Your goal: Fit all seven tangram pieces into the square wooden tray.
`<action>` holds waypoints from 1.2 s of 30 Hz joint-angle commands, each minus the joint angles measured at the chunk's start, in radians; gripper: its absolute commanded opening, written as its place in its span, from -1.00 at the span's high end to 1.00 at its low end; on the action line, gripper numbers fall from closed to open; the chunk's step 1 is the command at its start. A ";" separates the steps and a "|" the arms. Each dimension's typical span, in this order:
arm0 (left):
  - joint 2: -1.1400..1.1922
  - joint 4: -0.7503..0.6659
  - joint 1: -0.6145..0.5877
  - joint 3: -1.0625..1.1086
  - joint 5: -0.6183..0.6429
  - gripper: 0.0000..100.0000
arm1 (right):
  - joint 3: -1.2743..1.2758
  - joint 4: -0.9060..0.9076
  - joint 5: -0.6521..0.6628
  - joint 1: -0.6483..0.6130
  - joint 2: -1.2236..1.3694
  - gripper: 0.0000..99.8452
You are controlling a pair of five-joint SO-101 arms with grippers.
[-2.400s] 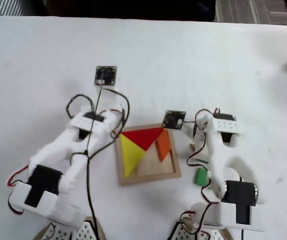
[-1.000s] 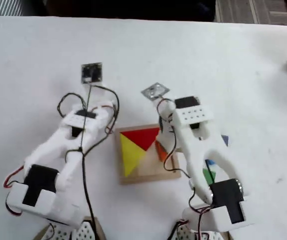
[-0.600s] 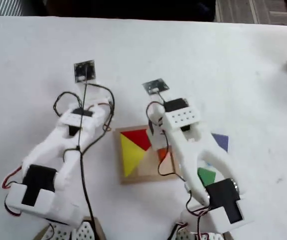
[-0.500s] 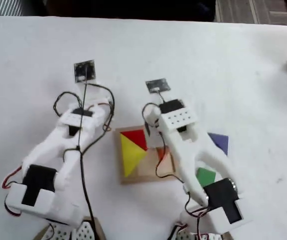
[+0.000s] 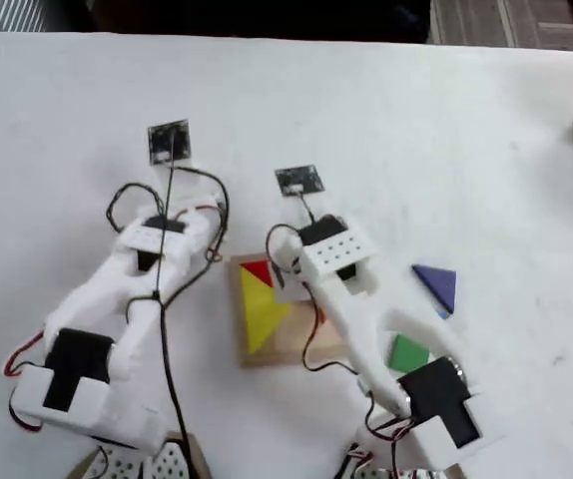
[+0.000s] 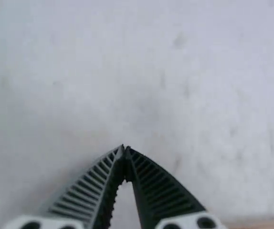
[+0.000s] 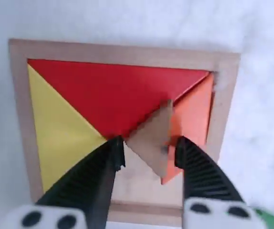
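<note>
The right gripper (image 7: 149, 144) had swung left from beside the wooden tray (image 7: 127, 49) to hang over it, fingers pinched on a tan triangle (image 7: 152, 138) beside the orange piece (image 7: 194, 109), so a fourth piece looked ready to seat, while the left gripper (image 6: 124, 150), closed on nothing, had backed off left.

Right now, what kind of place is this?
Probably a robotics lab bench: two small white arms on a white table, a wooden tray of coloured tangram pieces, the right tool holding a tan triangle above it.
</note>
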 commanded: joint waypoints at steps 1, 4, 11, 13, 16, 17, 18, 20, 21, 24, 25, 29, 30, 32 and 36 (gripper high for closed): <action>-0.004 0.006 -0.001 -0.066 0.003 0.95 | -0.003 -0.012 -0.002 -0.008 -0.005 0.56; -0.004 0.006 -0.001 -0.066 0.003 0.95 | -0.008 0.001 0.002 -0.008 -0.007 0.55; -0.010 0.008 0.015 -0.060 -0.002 0.95 | -0.140 0.246 0.173 0.062 -0.016 0.55; -0.013 0.032 0.041 -0.057 -0.060 0.95 | -0.175 0.303 0.193 0.154 -0.016 0.56; -0.053 0.075 0.082 -0.048 -0.184 0.95 | -0.184 0.309 0.275 0.297 -0.018 0.63; -0.074 0.086 0.090 -0.034 -0.209 0.95 | -0.184 0.308 0.298 0.328 -0.018 0.70; -0.097 0.086 0.096 -0.015 -0.221 0.95 | -0.184 0.308 0.316 0.352 -0.018 0.77; -0.136 0.063 0.117 0.031 -0.227 0.95 | -0.181 0.308 0.334 0.390 -0.016 0.92; -0.154 0.049 0.127 0.054 -0.227 0.95 | -0.180 0.311 0.341 0.409 -0.016 0.98; -0.208 0.012 0.163 0.123 -0.227 0.95 | -0.138 0.294 0.341 0.472 -0.016 0.96; -0.229 0.009 0.177 0.144 -0.229 0.95 | -0.118 0.272 0.341 0.492 -0.016 0.97; -0.329 0.006 0.268 0.239 -0.338 0.95 | -0.023 0.174 0.362 0.611 -0.016 0.96; -0.355 0.006 0.300 0.262 -0.377 0.95 | -0.015 0.170 0.390 0.644 -0.016 0.96; -0.401 0.006 0.357 0.298 -0.417 0.95 | -0.008 0.168 0.419 0.691 -0.016 0.96; -0.452 0.006 0.458 0.325 -0.416 0.96 | 0.015 0.137 0.427 0.733 -0.016 0.96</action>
